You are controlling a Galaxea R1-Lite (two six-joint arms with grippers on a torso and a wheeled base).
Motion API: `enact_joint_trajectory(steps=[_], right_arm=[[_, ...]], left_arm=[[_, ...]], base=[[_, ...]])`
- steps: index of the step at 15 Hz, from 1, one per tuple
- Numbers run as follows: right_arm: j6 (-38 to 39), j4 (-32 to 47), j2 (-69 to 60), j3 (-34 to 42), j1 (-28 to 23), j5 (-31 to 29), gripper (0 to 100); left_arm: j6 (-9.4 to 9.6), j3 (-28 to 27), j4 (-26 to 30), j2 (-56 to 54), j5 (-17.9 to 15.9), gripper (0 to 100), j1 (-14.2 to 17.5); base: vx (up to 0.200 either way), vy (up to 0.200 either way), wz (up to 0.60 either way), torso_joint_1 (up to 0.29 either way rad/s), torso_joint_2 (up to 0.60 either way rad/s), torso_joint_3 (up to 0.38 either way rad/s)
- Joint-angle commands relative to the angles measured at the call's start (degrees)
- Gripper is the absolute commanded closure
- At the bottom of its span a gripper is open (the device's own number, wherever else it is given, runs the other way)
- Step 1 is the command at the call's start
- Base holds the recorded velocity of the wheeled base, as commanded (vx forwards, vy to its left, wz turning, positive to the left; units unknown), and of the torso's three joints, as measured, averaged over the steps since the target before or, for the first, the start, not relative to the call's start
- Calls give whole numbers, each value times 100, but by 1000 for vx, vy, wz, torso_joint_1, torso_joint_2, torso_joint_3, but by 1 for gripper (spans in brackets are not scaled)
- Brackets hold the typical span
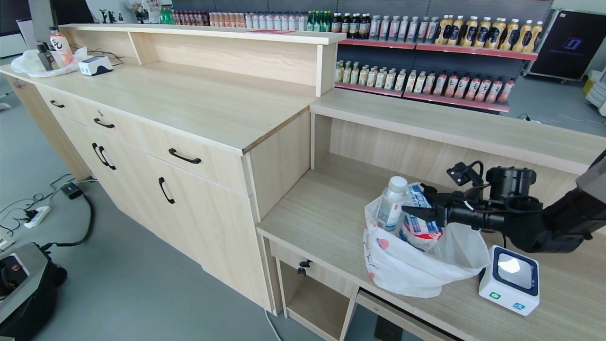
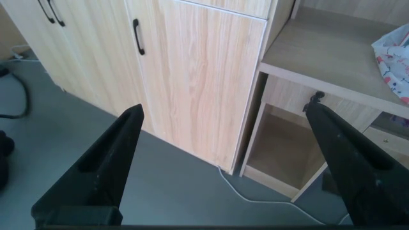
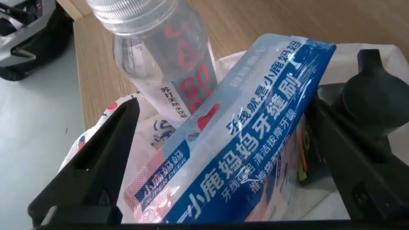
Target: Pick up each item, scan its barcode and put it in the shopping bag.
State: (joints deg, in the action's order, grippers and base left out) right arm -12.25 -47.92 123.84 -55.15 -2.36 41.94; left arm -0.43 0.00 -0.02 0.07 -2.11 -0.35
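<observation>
On the counter (image 1: 331, 213) the shopping bag (image 1: 416, 272) holds the blue packet (image 1: 423, 228) leaning on the bottle (image 1: 390, 203), and my right end effector (image 1: 417, 203) straddles that packet, jaws open, so I reckon withdrawing could snag the thin bag and tip it.

Crowding bag (image 1: 416, 272) mouth: bottle (image 1: 392, 202), packet (image 1: 420, 225); scanner (image 1: 510, 280) just beside.

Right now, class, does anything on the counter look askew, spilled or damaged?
Nothing is spilled or damaged. The bottle leans askew, sticking out of the bag, with the blue packet propped beside it. The bag sags near the counter edge, beside the scanner.
</observation>
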Motion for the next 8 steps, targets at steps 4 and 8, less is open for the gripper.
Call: enact_joint_trajectory(steps=[4, 8], right_arm=[[250, 20, -695, -57, 52, 25, 0], [250, 28, -1820, 66, 61, 25, 0]], left_arm=[[-1, 0, 2, 1, 0, 0, 0], [-1, 0, -6, 1, 0, 0, 0]], base=[[0, 0, 0, 0, 0, 0], [0, 0, 0, 0, 0, 0]])
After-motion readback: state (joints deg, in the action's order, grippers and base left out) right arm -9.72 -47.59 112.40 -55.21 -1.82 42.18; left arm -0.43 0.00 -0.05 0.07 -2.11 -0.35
